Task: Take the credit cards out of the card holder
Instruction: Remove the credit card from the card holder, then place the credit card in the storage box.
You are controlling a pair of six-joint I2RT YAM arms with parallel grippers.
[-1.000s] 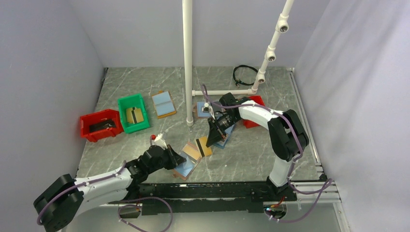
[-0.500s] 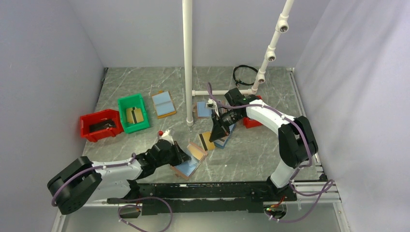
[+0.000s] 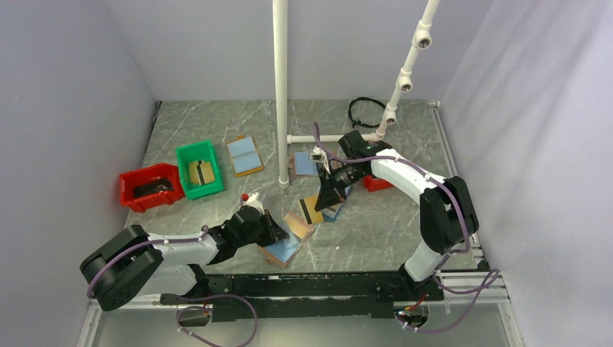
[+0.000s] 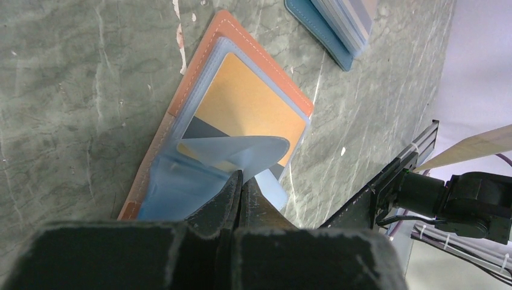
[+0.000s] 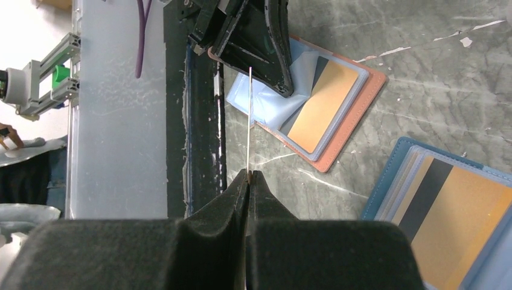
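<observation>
Card holder (image 3: pixel 288 243) is lying open on the bench (image 3: pixel 376 231), close to the near edge and just ahead of the left arm, and we're seeing its tan rim and pale blue inside. Left gripper (image 4: pixel 240 181) is reaching low across to it, jaws clenched on the blue inner leaf, which is curling up right at the tips. In the left wrist view we're looking at a gold card with a dark grey band (image 4: pixel 253 103) sitting in the far half of the holder. Over to the right gripper (image 5: pixel 249 175): its jaws are grasping a thin card (image 5: pixel 249 121) by one end, and it is showing to its own camera only as a fine pale line, edge-on, so we're not calling its colour. From above, that gripper is hanging over the navy-rimmed holder (image 3: pixel 327 212), which is lying just beside the tan one, towards the middle of the bench. Further back on the left, a red bin (image 3: pixel 130 181) and a green bin (image 3: pixel 182 170) are standing side by side, each with something inside, and another open tan-rimmed holder (image 3: pixel 244 155) is lying beside the green one.
</observation>
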